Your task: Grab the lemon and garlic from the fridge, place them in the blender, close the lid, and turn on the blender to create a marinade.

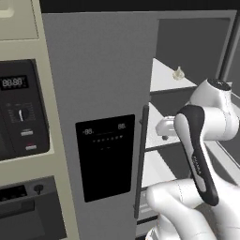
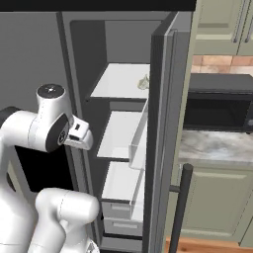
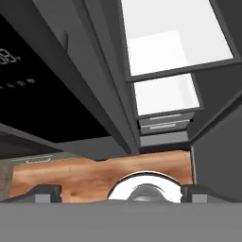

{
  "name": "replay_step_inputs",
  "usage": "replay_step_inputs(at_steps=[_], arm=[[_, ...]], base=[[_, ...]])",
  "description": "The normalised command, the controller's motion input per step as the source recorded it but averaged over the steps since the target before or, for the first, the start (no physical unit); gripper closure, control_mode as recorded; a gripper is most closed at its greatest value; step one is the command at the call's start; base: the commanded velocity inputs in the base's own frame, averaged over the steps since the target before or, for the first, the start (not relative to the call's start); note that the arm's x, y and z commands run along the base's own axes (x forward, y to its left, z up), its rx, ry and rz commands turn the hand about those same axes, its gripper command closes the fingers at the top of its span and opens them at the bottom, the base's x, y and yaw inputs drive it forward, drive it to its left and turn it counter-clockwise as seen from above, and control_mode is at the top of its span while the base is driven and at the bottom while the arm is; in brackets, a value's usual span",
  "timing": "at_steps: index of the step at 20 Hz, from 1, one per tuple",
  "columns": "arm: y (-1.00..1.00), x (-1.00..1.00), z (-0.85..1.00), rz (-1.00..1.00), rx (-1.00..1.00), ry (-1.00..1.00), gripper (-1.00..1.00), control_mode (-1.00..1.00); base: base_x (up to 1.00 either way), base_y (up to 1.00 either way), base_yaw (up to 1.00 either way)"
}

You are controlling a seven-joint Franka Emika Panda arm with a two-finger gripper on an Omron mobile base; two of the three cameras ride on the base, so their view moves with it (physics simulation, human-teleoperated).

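Note:
The grey fridge (image 1: 103, 70) has its left door shut and its right door (image 2: 165, 123) swung open, showing white shelves (image 2: 121, 133). A pale garlic (image 1: 178, 73) (image 2: 144, 82) sits on the top shelf. My gripper (image 3: 121, 194) is open with nothing between its fingertips (image 3: 45, 193). It hovers in front of the fridge opening at middle-shelf height, well below the garlic, beside the dark bar handle (image 1: 143, 159), and points down at the lower shelves and drawers (image 3: 163, 123). The lemon, the blender and the lid are out of view.
A beige cabinet with a black microwave (image 1: 18, 112) and an oven (image 1: 23, 215) stands left of the fridge. Beyond the open door are a counter (image 2: 212, 146), another dark appliance (image 2: 217, 111) and green cabinets. Wooden floor (image 3: 94, 177) lies below.

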Motion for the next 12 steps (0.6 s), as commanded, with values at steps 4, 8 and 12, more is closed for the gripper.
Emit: replay_step_inputs(at_steps=[4, 8, 12], arm=[[-0.57, 0.14, 0.95, -0.11, 0.0, -0.16, -1.0, -1.0], [-0.39, 0.26, 0.54, -0.26, 0.0, -0.12, -1.0, -1.0], [-0.06, 0.52, 0.28, -0.28, -0.01, -0.01, -1.0, -1.0]], base=[[0.0, 0.0, 0.0], [0.0, 0.0, 0.0], [0.0, 0.0, 0.0]])
